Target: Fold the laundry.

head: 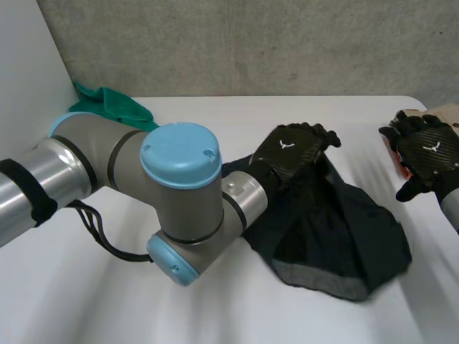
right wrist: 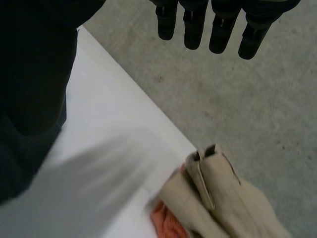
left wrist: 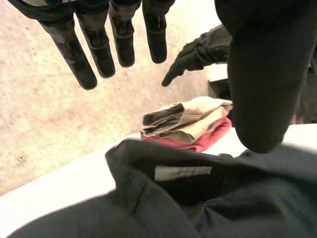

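- Left hand [head: 290, 150] fingers [left wrist: 101, 52] straight and spread, holding nothing, above the dark garment [head: 337, 236].
- Right hand [head: 428, 149] fingers [right wrist: 194, 27] straight, empty, near the folded clothes [right wrist: 223, 198].

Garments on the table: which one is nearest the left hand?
The dark garment, loose beneath the left hand. The green cloth lies at the far corner; the folded beige and red stack sits by the right hand.

Grey arm [head: 84, 163], light-blue caps [head: 180, 155], black hands [head: 292, 152] [head: 428, 152] bearing white emblems [head: 287, 143].
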### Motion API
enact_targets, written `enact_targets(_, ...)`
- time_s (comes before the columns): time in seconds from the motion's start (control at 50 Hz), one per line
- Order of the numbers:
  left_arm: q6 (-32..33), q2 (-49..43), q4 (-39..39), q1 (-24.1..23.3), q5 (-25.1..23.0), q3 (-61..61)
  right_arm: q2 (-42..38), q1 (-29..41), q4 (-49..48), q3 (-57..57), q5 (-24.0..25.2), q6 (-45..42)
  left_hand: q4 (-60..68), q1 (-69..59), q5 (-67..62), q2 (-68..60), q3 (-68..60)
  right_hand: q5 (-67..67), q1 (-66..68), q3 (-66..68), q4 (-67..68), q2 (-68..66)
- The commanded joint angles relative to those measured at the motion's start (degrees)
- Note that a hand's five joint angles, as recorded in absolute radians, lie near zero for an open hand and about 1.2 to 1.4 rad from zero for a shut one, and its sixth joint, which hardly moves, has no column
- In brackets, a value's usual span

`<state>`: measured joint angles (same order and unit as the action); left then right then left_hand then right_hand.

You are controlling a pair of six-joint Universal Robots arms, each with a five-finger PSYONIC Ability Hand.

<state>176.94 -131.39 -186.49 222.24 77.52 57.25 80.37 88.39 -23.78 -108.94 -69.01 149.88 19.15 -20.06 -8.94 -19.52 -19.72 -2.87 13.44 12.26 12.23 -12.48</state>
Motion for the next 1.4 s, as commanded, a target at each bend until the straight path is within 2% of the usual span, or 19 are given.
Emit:
enact_targets(0.02, 0.07, 10.35, 2.88, 1.7, 1.49, 2.6, 1.98, -0.41, 7.34, 3.38, -1.65, 1.82, -2.88, 3.79, 2.67, 3.25, 3.45, 2.87, -3.44, -2.26, -2.23, 2.48)
enact_targets(0.14, 0.34, 20.27, 1.57, 7.66, 1.67, 9.97, 5.41, 0.29, 17.97, 6.1, -1.56, 4.02, -3.55, 4.46, 3.35, 3.93, 4.12, 2.87, -3.44, -2.26, -2.23, 2.48)
enact_targets(0.24, 3.58, 20.65, 0.42, 14.09, 1.4, 14.99, 9.1, 3.44, 25.0, 6.55, -1.3, 4.98, -3.89, 4.8, 3.68, 4.26, 4.46, 2.87, -3.44, -2.26, -2.23, 2.48)
enact_targets(0.34, 12.01, 15.65, 0.25, 19.01, 1.23, 16.76, 9.73, 12.05, 27.74, 7.86, -1.82, 11.04, -3.89, 4.8, 3.68, 4.26, 4.46, 2.87, -3.44, -2.26, -2.23, 2.48)
enact_targets(0.36, 15.42, 12.85, 0.51, 20.76, 0.79, 16.24, 9.2, 13.72, 27.65, 8.13, -2.0, 12.27, -4.05, 4.97, 3.85, 4.43, 4.63, 2.87, -3.44, -2.26, -2.23, 2.48)
enact_targets(0.46, 23.01, 4.22, 0.6, 24.82, -3.6, 13.95, 2.09, 24.7, 27.74, 11.64, -6.38, 18.07, -4.22, 5.14, 4.02, 4.6, 4.8, 2.87, -3.44, -2.26, -2.23, 2.48)
enact_targets(0.52, 24.16, -0.17, 1.04, 24.91, -7.11, 11.23, -4.32, 31.03, 27.56, 14.19, -11.04, 19.75, -4.06, 4.97, 3.85, 4.43, 4.63, 2.87, -3.44, -2.26, -2.23, 2.48)
enact_targets(0.64, 24.07, -4.31, 1.39, 24.56, -8.53, 8.15, -14.51, 38.33, 22.92, 18.23, -19.39, 19.75, -3.05, 3.96, 2.85, 3.43, 3.62, 2.87, -3.44, -2.26, -2.23, 2.48)
enact_targets(0.74, 24.51, -6.94, 1.21, 22.8, -7.92, 6.13, -19.1, 39.84, 17.02, 18.85, -21.51, 19.05, 5.5, -4.59, -5.7, -5.12, -4.93, 2.8, -3.37, -2.2, -2.16, 2.41)
enact_targets(0.84, 24.77, -9.23, 1.21, 21.48, -6.68, 4.98, -21.48, 40.45, 13.24, 19.03, -21.86, 15.8, 17.46, -16.55, -17.66, -17.08, -16.88, -18.18, 17.61, 18.79, 18.83, -18.57)
enact_targets(0.86, 24.77, -9.59, 1.21, 21.22, -6.33, 4.89, -21.83, 40.45, 12.45, 18.94, -22.04, 14.32, 19.97, -19.06, -20.18, -19.6, -19.4, -29.9, 29.33, 30.5, 30.54, -30.29)
enact_targets(0.92, 24.77, -10.64, 1.04, 20.34, -4.93, 4.54, -21.92, 40.28, 11.92, 18.94, -22.48, 12.72, 25.21, -24.3, -25.42, -24.84, -24.64, -53.31, 52.74, 53.92, 53.95, -53.7)
enact_targets(0.94, 24.86, -10.82, 0.95, 20.08, -4.49, 4.45, -21.74, 40.02, 11.74, 18.94, -22.74, 12.02, 25.21, -24.3, -25.42, -24.84, -24.64, -66.99, 66.42, 67.6, 67.63, -67.38)
enact_targets(1.08, 25.3, -11.7, 0.86, 19.28, -1.06, 2.7, -17.98, 39.14, 12.0, 18.33, -23.1, 11.58, 23.71, -22.79, -23.91, -23.33, -23.13, -67.13, 66.56, 67.74, 67.77, -67.52)
enact_targets(1.28, 25.3, -10.47, 0.95, 17.79, 0.44, 1.2, 1.8, 36.24, 13.23, 17.27, -21.95, 10.17, 21.34, -20.43, -21.54, -20.96, -20.77, -67.13, 66.56, 67.74, 67.77, -67.52)
enact_targets(1.34, 25.21, -10.2, 1.3, 17.17, 0.96, 1.46, 4.96, 34.92, 14.63, 17.36, -20.55, 10.17, 32.9, -31.99, -33.1, -32.52, -32.33, -67.13, 66.56, 67.74, 67.77, -67.52)
enact_targets(1.36, 25.21, -10.12, 1.39, 16.91, 1.14, 1.55, 5.41, 34.74, 15.25, 17.36, -20.02, 10.17, 40.28, -39.37, -40.48, -39.9, -39.7, -67.13, 66.56, 67.74, 67.77, -67.52)
enact_targets(1.38, 25.21, -9.77, 1.48, 16.04, 1.49, 1.99, 5.85, 34.57, 15.87, 17.53, -19.5, 10.34, 59.17, -58.26, -59.37, -58.79, -58.6, -67.13, 66.56, 67.74, 67.77, -67.52)
enact_targets(1.4, 24.95, -9.5, 1.48, 15.51, 1.75, 2.08, 6.2, 34.22, 16.48, 17.62, -18.88, 10.52, 60.83, -59.92, -61.04, -60.46, -60.26, -67.13, 66.56, 67.74, 67.77, -67.52)
